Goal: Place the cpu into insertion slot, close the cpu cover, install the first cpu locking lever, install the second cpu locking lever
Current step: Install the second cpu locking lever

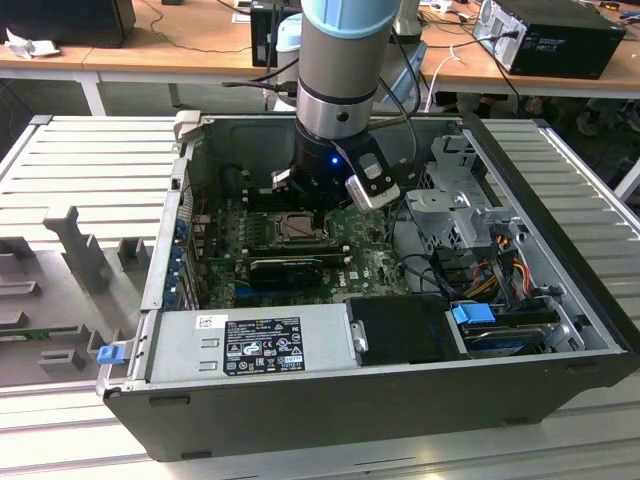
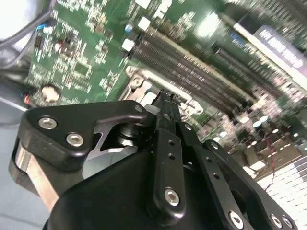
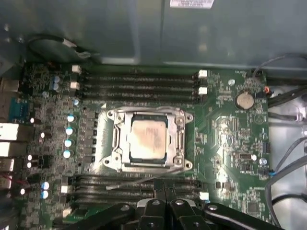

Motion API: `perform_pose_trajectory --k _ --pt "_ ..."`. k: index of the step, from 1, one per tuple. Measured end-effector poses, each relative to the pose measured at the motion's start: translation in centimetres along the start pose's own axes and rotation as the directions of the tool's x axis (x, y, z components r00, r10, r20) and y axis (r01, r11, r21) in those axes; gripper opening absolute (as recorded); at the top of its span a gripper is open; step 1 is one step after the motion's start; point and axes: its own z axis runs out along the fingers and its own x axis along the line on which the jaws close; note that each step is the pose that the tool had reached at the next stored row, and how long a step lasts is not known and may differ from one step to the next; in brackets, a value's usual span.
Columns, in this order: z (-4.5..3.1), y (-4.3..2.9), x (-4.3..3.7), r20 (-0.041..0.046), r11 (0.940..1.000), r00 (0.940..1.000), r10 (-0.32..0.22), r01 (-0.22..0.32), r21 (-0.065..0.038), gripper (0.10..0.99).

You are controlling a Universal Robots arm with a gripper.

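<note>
While the gripper (image 3: 163, 203) hangs over the motherboard (image 3: 230, 139), fingers pressed together, grasping nothing | cpu (image 3: 147, 140) sits in the insertion slot (image 3: 176, 143) | cpu cover (image 3: 146, 113) lies flat around it.

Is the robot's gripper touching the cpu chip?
Apart. In the first wrist view the gripper sits off to one side of the cpu, with green board and memory slots showing between them.
</note>
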Motion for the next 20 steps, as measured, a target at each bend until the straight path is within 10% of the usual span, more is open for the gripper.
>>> perform_pose_trajectory --k 20 --pt "4.08 -0.62 3.80 -0.0001 0.9999 1.0000 0.000 0.000 -0.012 0.106"
